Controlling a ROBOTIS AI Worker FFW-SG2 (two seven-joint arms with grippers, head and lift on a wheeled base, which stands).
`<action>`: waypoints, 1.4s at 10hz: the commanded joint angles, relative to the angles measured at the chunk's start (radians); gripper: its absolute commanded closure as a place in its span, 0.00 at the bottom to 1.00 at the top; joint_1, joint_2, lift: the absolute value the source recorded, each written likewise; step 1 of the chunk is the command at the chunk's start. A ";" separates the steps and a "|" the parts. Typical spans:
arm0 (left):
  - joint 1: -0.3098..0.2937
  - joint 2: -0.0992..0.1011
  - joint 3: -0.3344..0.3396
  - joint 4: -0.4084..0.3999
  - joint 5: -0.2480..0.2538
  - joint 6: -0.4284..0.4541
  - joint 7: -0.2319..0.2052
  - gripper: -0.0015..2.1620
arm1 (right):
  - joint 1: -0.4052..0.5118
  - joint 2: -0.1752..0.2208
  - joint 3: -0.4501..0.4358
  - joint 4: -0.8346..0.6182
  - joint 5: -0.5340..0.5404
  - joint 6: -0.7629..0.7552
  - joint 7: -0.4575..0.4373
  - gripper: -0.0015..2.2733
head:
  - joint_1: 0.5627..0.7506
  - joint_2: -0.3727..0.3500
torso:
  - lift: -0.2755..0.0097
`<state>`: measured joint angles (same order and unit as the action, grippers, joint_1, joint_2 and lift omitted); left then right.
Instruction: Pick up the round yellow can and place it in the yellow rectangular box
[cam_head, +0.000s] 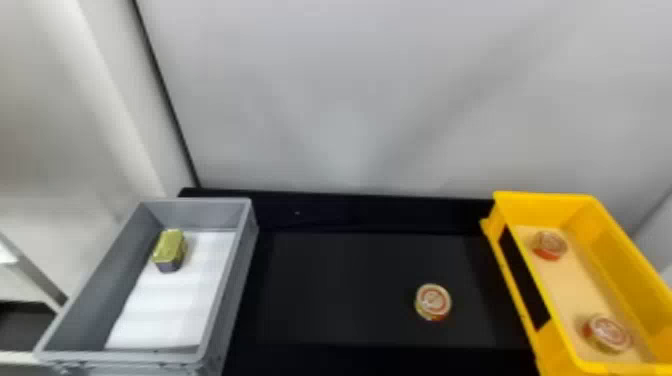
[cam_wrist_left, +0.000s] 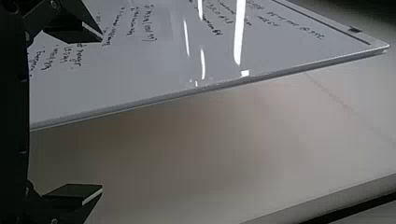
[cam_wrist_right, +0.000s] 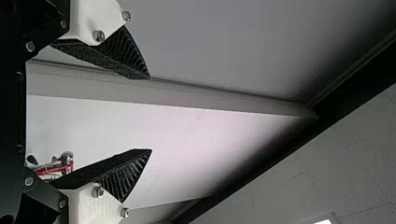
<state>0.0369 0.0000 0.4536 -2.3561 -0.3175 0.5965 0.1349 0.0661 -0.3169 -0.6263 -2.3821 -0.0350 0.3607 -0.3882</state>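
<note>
Your matte black table (cam_head: 350, 290) bears one round can (cam_head: 433, 302); the yellow box (cam_head: 620, 245) holds two, the grey crate (cam_head: 200, 212) a faceted tin (cam_head: 169, 247). Left gripper (cam_wrist_left: 102, 113), right gripper (cam_wrist_right: 151, 114): fingers apart.

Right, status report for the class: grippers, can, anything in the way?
Left gripper, right gripper: open, empty. Round yellow can on black surface, left of yellow rectangular box. Far can, near can inside might crowd placement.

The head view's bottom edge crops the yellow rectangular box (cam_head: 625, 265) and grey bin (cam_head: 237, 280). We can't read the blurred round yellow can (cam_head: 433, 302) or the small handwriting (cam_wrist_left: 149, 23); something red (cam_wrist_right: 66, 165) is partly hidden.
</note>
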 joint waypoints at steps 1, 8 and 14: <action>0.000 -0.003 -0.001 0.000 0.000 0.001 0.000 0.06 | -0.002 -0.001 -0.006 0.000 -0.005 -0.002 0.023 0.14 | 0.70 0.53 | 0.73; -0.002 -0.003 -0.009 0.003 0.000 0.001 0.003 0.06 | -0.046 -0.007 0.134 0.007 0.052 0.026 0.092 0.14 | 0.70 0.53 | 0.73; -0.005 -0.003 -0.012 0.009 0.002 0.002 0.003 0.06 | -0.060 0.001 0.432 0.040 0.092 0.118 0.152 0.14 | 0.70 0.53 | 0.73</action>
<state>0.0321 0.0000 0.4417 -2.3483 -0.3163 0.5982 0.1380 -0.0041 -0.3168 -0.2533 -2.3534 0.0601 0.4598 -0.2373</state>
